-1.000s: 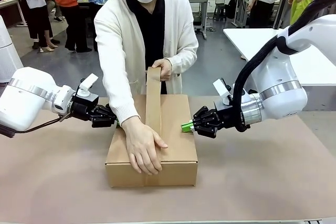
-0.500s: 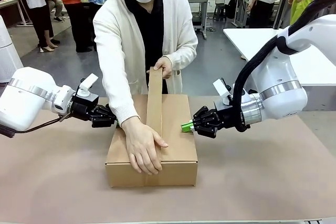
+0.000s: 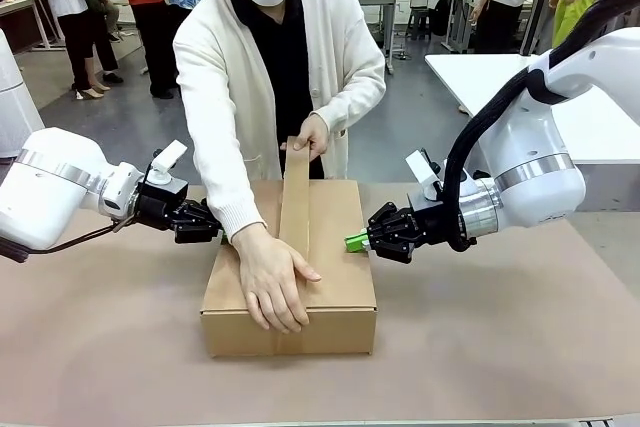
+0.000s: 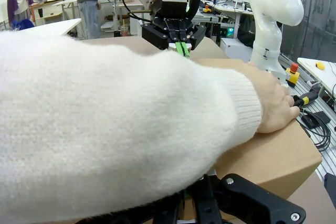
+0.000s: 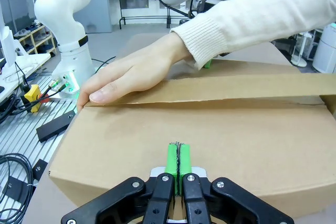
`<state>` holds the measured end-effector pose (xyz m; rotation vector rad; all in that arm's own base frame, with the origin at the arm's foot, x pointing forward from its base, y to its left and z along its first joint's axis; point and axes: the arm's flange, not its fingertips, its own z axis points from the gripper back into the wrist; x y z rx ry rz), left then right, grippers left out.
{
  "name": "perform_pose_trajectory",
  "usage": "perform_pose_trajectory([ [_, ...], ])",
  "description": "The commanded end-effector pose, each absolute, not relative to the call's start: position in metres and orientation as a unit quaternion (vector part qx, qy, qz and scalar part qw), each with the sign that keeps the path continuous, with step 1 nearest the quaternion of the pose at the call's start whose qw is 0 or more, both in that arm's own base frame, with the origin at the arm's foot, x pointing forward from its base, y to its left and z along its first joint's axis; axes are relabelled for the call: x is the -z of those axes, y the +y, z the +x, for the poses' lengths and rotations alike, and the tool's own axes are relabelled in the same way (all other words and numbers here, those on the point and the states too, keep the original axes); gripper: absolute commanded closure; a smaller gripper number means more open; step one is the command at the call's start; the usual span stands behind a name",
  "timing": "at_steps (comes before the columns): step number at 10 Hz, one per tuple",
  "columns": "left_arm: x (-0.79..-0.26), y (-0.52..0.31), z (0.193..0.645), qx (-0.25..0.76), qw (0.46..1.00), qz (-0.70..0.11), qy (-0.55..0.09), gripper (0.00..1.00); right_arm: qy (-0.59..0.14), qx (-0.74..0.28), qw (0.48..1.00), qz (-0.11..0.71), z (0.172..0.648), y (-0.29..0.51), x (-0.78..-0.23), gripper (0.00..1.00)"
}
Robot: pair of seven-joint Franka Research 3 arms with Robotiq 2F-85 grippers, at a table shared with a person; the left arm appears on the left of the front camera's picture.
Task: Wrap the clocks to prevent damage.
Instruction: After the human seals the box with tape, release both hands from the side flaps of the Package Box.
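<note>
Both pincers, left and right, stayed pressed together, empty, bracing the cardboard box on the tabletop while the person's hand smoothed tape half-applied, sealing apparently unfinished.

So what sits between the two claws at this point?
The cardboard box, with the person's hand pressing a strip of brown tape along its top; the front view shows the left claw and right claw shut at its sides.
</note>
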<state>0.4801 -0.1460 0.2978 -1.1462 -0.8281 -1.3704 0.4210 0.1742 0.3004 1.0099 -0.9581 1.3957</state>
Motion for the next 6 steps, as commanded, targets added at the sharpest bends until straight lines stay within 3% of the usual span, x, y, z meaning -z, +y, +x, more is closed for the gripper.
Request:
perform_pose_trajectory([
  [1,-0.2947,-0.1475,0.4802,0.579,0.556,-0.484,-0.35,0.95,-0.404,-0.589,0.554,0.427,0.4208,0.1748,-0.2975,0.96],
  [6,-0.2947,-0.1475,0.4802,0.579,0.556,-0.484,-0.35,0.95,-0.404,-0.589,0.554,0.427,0.4208,0.1748,-0.2975,0.96],
])
